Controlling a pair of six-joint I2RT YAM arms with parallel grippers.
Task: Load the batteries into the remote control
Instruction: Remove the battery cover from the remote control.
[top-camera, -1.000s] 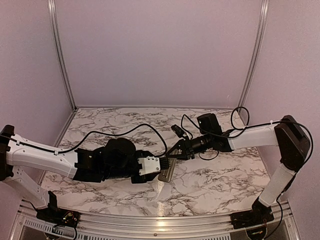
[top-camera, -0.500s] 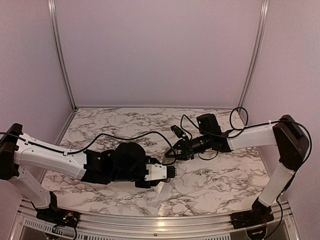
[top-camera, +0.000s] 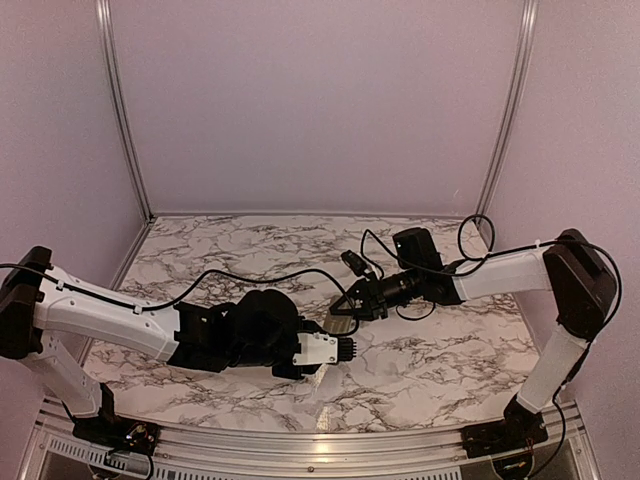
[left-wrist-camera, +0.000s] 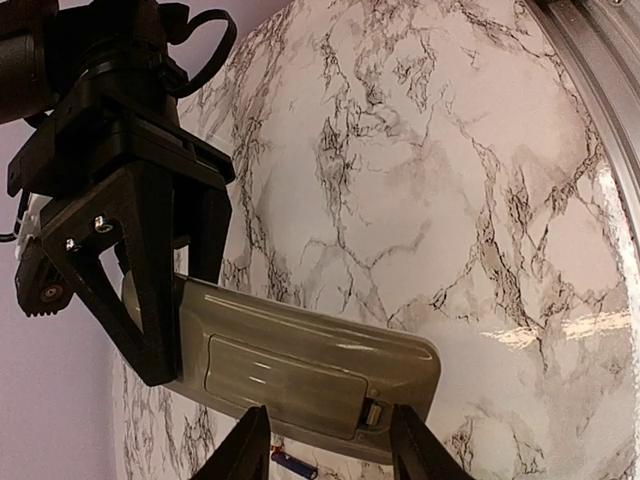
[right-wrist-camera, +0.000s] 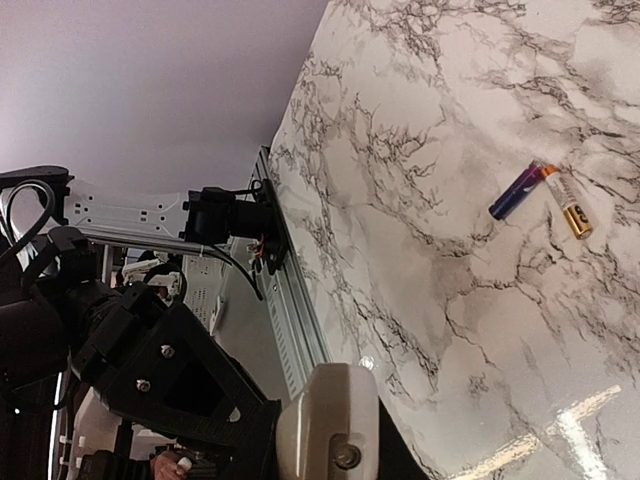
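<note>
The remote control (left-wrist-camera: 300, 355) hangs in the air low in the left wrist view, grey-tan back towards the camera, its battery cover (left-wrist-camera: 285, 375) seemingly in place with a small latch at the right end. It looks like a light, rigid plastic shell with a glossy and probably slippery skin, so the long flat edges are the safest hold. Pressure on the thin cover should be gentle.

The right gripper (left-wrist-camera: 175, 290) has its fingers clamped on the remote's left end. The left gripper (left-wrist-camera: 328, 415) has its fingers apart at the bottom edge of that view, one on either side of the latch end. I see nothing closed between them.

The batteries lie on the marble surface (right-wrist-camera: 420, 150) at the right of the right wrist view: a purple one (right-wrist-camera: 517, 192) and a gold one (right-wrist-camera: 572, 208), ends nearly touching. They are small, hard, smooth cylinders likely to roll, best pinched across the middle.

Count: one remote, one cover, two batteries, two arms
</note>
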